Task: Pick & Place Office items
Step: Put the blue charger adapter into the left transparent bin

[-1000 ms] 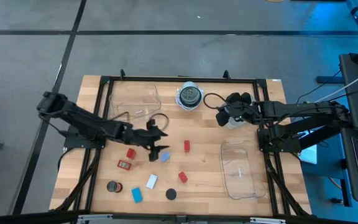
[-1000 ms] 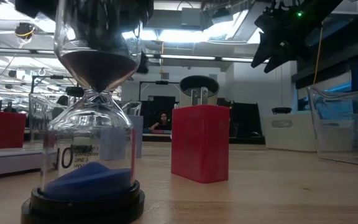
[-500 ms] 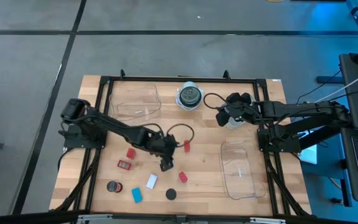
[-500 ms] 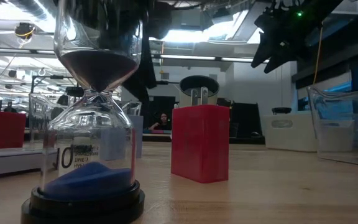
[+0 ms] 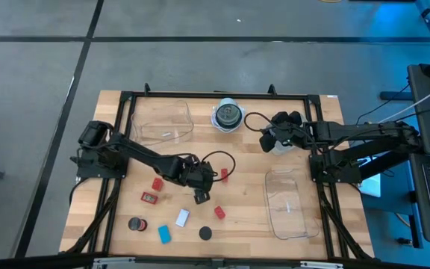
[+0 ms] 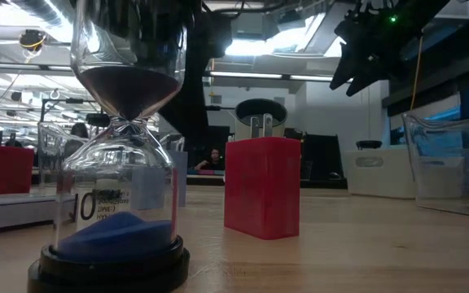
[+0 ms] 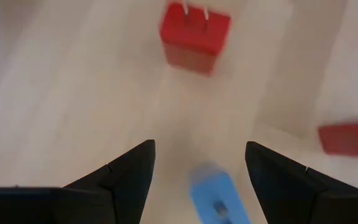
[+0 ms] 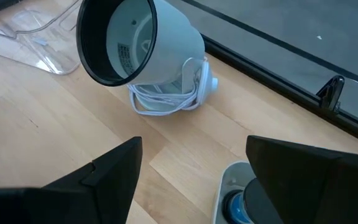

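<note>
Office items lay scattered on the near-left part of the wooden table (image 5: pixel 245 213). A blue block (image 7: pixel 215 193) sat between the left gripper's (image 5: pixel 200 196) spread fingers (image 7: pixel 127 176), seen only in the left wrist view; contact could not be told. Ahead of it stood a red plug block (image 7: pixel 194 36) with two metal prongs, and off to one side another red block (image 7: pixel 348 138).

From above: red block (image 5: pixel 224 175) just beside the left gripper, red block (image 5: pixel 219 212) nearer the front, red block (image 5: pixel 156 184) and red-framed tag (image 5: pixel 150 198) on the arm's other side. Front row: black disc with red (image 5: pixel 136 223), white block (image 5: pixel 182 217), blue block (image 5: pixel 164 234), black disc (image 5: pixel 206 233).

Left gripper was low over the table's middle, jaws apart. Right gripper (image 5: pixel 269 138) hung at the rear right, jaws apart and empty, near the white round lamp-like object (image 8: pixel 145 46) with a coiled cord.

Clear trays: one rear left (image 5: pixel 163 123), one right (image 5: pixel 286 202). In the low view, an hourglass (image 6: pixel 124 146) with blue sand stood closest.
</note>
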You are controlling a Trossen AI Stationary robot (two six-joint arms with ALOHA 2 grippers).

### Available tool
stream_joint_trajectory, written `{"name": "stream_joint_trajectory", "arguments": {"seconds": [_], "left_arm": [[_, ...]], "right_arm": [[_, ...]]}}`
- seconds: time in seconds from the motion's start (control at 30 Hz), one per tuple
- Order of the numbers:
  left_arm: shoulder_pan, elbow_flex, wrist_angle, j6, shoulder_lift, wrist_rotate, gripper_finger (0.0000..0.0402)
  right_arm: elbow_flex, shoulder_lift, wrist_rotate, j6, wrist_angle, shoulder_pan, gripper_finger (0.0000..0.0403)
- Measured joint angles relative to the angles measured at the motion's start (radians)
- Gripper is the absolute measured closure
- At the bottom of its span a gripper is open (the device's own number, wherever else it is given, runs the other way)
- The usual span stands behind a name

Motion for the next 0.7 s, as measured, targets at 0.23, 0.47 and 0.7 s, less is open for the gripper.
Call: {"name": "stream_joint_trajectory", "arguments": {"seconds": [0.23,0.47,0.7], "left_arm": [[-0.014,0.0,-0.072,-0.161,0.0,-0.067,0.0153],[-0.013,0.0,-0.069,-0.216,0.0,-0.077,0.0153],[-0.028,0.0,-0.074,-0.226,0.017,-0.075,0.0153]], "right_arm": [[0.0,0.0,0.0,-0.014,-0.004,0.0,0.0112],[0.0,0.0,0.0,-0.026,-0.003,0.0,0.0112],[0.0,0.0,0.0,-0.029,-0.003,0.0,0.0112]]}}
